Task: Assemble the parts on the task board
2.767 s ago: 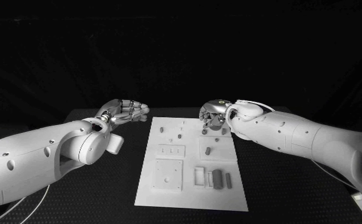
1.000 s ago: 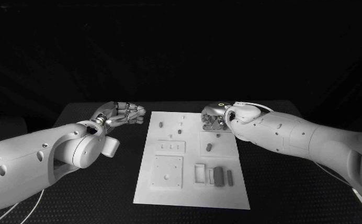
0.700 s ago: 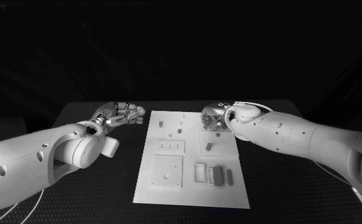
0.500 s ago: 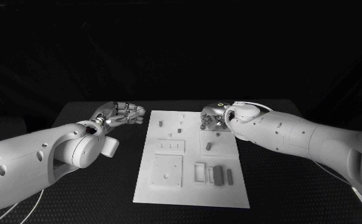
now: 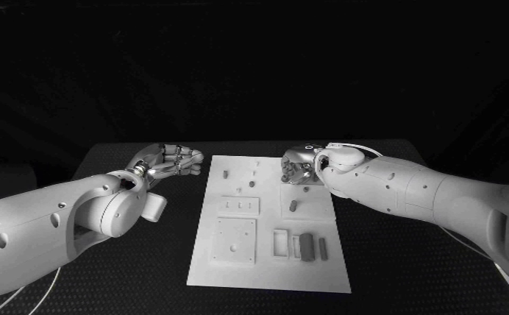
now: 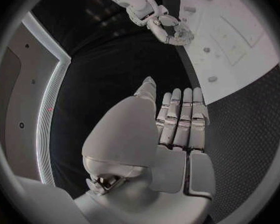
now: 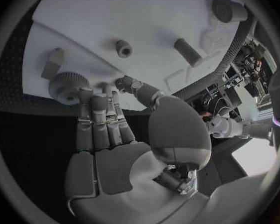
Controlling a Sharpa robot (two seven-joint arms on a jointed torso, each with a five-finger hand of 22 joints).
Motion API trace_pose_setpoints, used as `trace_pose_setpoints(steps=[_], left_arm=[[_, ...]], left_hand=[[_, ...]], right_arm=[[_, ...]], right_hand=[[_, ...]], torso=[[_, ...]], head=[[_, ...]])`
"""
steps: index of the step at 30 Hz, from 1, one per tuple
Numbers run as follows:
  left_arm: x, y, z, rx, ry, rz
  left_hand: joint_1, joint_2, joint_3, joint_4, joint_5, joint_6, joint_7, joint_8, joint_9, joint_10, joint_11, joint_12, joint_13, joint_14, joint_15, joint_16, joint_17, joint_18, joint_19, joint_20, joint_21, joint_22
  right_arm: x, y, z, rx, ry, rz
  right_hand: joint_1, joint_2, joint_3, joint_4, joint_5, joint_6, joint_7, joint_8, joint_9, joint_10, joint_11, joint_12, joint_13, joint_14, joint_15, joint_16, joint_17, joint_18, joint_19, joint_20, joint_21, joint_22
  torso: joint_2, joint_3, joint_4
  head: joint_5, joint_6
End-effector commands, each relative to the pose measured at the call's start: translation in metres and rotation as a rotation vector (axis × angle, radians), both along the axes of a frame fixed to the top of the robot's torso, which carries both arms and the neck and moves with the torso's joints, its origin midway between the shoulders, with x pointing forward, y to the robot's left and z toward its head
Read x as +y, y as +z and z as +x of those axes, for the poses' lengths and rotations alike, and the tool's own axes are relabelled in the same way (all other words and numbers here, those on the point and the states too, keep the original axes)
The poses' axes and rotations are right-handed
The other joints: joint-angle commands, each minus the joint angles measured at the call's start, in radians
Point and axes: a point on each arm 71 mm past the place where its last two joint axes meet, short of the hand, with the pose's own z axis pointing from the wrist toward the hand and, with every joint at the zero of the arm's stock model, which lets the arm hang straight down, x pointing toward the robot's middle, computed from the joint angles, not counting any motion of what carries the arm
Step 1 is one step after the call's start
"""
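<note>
Head view: white rectangular task board (image 5: 271, 256) mid-table, small grey parts (image 5: 307, 247) on it. My right hand (image 5: 298, 167) over far right corner.

Right wrist view: my fingers (image 7: 101, 115) touch round grey ridged part (image 7: 67, 84), not clamped.

Left wrist view: my left hand (image 6: 177, 129) left of board, fingers straight, together, holding nothing.

The right hand (image 5: 298, 167) is now seen lower over the far end of the task board (image 5: 271, 263), its fingertips (image 7: 85, 92) brought against a small gear-like part (image 7: 66, 84) there.
</note>
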Motion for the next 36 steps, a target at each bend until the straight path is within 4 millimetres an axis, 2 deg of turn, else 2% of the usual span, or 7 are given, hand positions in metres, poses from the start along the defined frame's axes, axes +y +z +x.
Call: trace_pose_setpoints(steps=[1, 5, 10, 21, 25, 29, 36], left_arm=[[-0.0028, 0.0005, -0.0006, 0.002, -0.018, -0.011], [-0.0025, 0.0006, -0.0005, 0.002, -0.017, -0.011], [-0.0027, 0.0006, -0.0005, 0.002, -0.018, -0.011], [-0.0031, 0.0005, -0.0001, 0.002, -0.018, -0.011], [-0.0036, 0.0003, 0.0001, 0.002, -0.020, -0.011], [-0.0027, 0.0003, 0.0003, 0.002, -0.017, -0.010], [-0.0029, 0.0003, 0.0002, 0.002, -0.018, -0.010]], left_hand=[[-0.008, 0.000, 0.006, -0.001, 0.001, -0.001, 0.004, -0.007, -0.001, 0.004, 0.006, -0.005, -0.001, 0.001, 0.009, -0.004, 0.001, -0.007, 0.006, 0.002, -0.005, -0.002], [-0.008, 0.000, 0.006, -0.001, 0.001, -0.001, 0.004, -0.007, -0.001, 0.004, 0.006, -0.006, -0.001, 0.001, 0.009, -0.005, 0.001, -0.007, 0.006, 0.002, -0.005, -0.002], [-0.008, 0.000, 0.006, -0.001, 0.001, -0.001, 0.003, -0.007, -0.001, 0.004, 0.006, -0.006, -0.001, 0.001, 0.009, -0.005, 0.001, -0.007, 0.006, 0.002, -0.006, -0.002], [-0.009, 0.001, 0.008, -0.001, 0.001, 0.000, 0.003, -0.007, -0.001, 0.005, 0.005, -0.007, -0.001, 0.001, 0.009, -0.006, 0.002, -0.007, 0.006, 0.003, -0.007, -0.002], [-0.008, 0.001, 0.008, -0.002, 0.001, 0.000, 0.002, -0.007, -0.001, 0.006, 0.005, -0.007, -0.001, 0.001, 0.009, -0.006, 0.002, -0.006, 0.005, 0.003, -0.007, -0.002], [-0.008, 0.001, 0.008, -0.002, 0.001, 0.001, 0.002, -0.007, -0.001, 0.006, 0.005, -0.007, -0.001, 0.001, 0.009, -0.006, 0.002, -0.006, 0.005, 0.003, -0.007, -0.003], [-0.009, 0.001, 0.009, -0.002, 0.001, 0.001, 0.002, -0.007, -0.002, 0.006, 0.005, -0.007, -0.001, 0.001, 0.009, -0.007, 0.002, -0.006, 0.005, 0.003, -0.008, -0.003]], right_arm=[[0.0008, -0.0009, -0.0010, -0.019, 0.006, -0.002], [0.0019, -0.0008, -0.0014, -0.016, 0.010, 0.006], [0.0049, -0.0009, -0.0016, -0.014, 0.015, 0.011], [0.0080, -0.0052, -0.0017, 0.004, 0.022, -0.006], [0.0075, -0.0078, -0.0024, 0.016, 0.024, -0.018], [0.0064, -0.0089, -0.0023, 0.023, 0.021, -0.023], [0.0089, -0.0104, -0.0028, 0.016, 0.023, -0.027]], right_hand=[[-0.023, -0.008, -0.039, 0.004, -0.006, -0.006, 0.001, -0.007, 0.004, -0.009, 0.000, -0.002, 0.008, -0.008, -0.002, 0.007, -0.005, 0.036, -0.001, 0.004, 0.003, 0.016], [-0.035, -0.018, -0.064, 0.021, -0.004, -0.002, 0.001, -0.008, 0.007, -0.007, -0.002, -0.002, 0.016, -0.002, -0.004, 0.011, -0.011, 0.036, 0.007, 0.002, 0.002, 0.013], [-0.032, -0.011, -0.073, 0.034, -0.004, 0.008, -0.002, -0.006, 0.010, 0.004, -0.006, 0.003, 0.026, 0.003, -0.008, 0.015, -0.017, 0.036, 0.012, -0.001, 0.001, 0.013], [-0.015, 0.027, -0.089, 0.029, -0.003, 0.047, -0.014, 0.001, 0.017, 0.045, -0.023, 0.016, 0.052, 0.020, -0.025, 0.028, -0.028, 0.036, 0.025, -0.009, 0.006, 0.016], [-0.005, 0.050, -0.089, 0.018, -0.002, 0.070, -0.022, 0.004, 0.019, 0.071, -0.033, 0.024, 0.067, 0.020, -0.034, 0.031, -0.033, 0.036, 0.027, -0.012, 0.008, 0.017], [0.005, 0.068, -0.086, 0.010, -0.002, 0.078, -0.025, 0.002, 0.019, 0.077, -0.036, 0.023, 0.073, 0.019, -0.037, 0.031, -0.037, 0.036, 0.025, -0.013, 0.008, 0.017], [0.013, 0.071, -0.084, 0.004, -0.002, 0.080, -0.026, 0.000, 0.018, 0.078, -0.037, 0.021, 0.075, 0.018, -0.037, 0.031, -0.039, 0.036, 0.024, -0.013, 0.008, 0.017]], torso=[[0.000, -0.0003, 0.0005], [0.001, -0.0006, 0.0011], [0.002, -0.0005, 0.0008], [0.004, -0.0005, 0.0010], [0.003, -0.0009, 0.0009], [0.004, -0.0010, 0.0013], [0.004, -0.0004, 0.0012]], head=[[0.000, 0.000], [0.000, 0.001], [0.000, 0.000], [-0.002, 0.000], [-0.002, -0.004], [-0.004, -0.006], [-0.003, -0.009]])
